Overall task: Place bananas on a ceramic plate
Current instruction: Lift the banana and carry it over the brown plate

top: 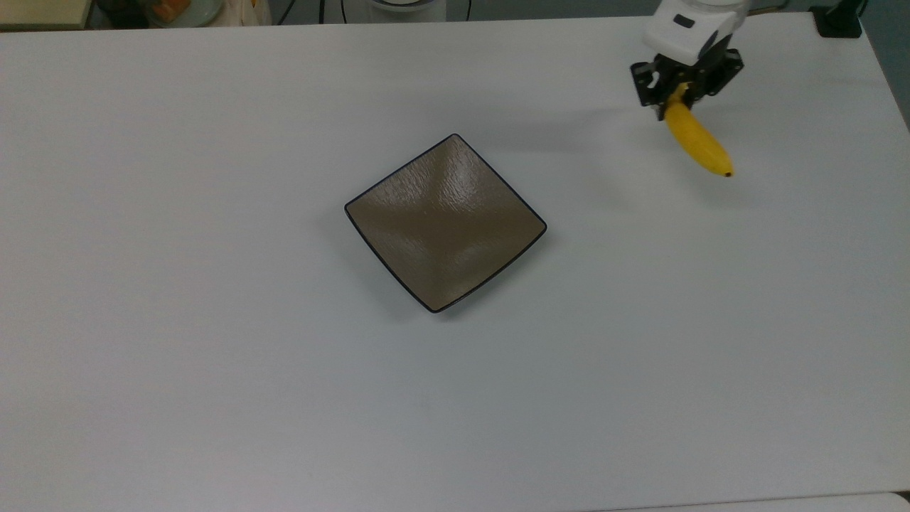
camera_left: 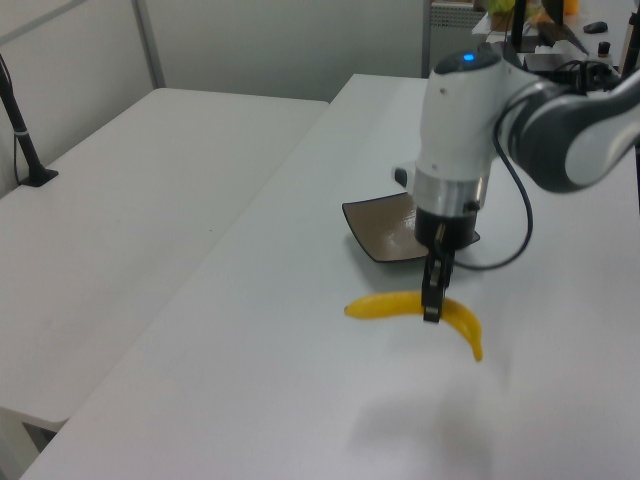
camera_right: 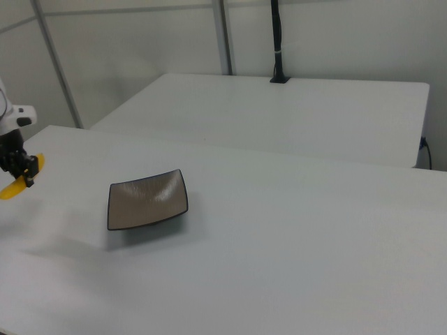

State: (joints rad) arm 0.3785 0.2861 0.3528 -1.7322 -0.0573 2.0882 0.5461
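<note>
White tabletop point(top: 213, 355), top view: black two-finger gripper point(top: 684, 87) clamps a bright yellow curved banana point(top: 697, 140), well apart from the square brown-grey ceramic plate point(top: 446, 222). Left view: banana point(camera_left: 415, 308) hangs clear above the table; best carried level. Right view: release low over plate point(camera_right: 147, 199) centre.

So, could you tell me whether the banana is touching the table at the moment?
Apart. In the left view the banana hangs from the shut gripper, with its shadow cast separately on the white table below it, so it is lifted clear.
</note>
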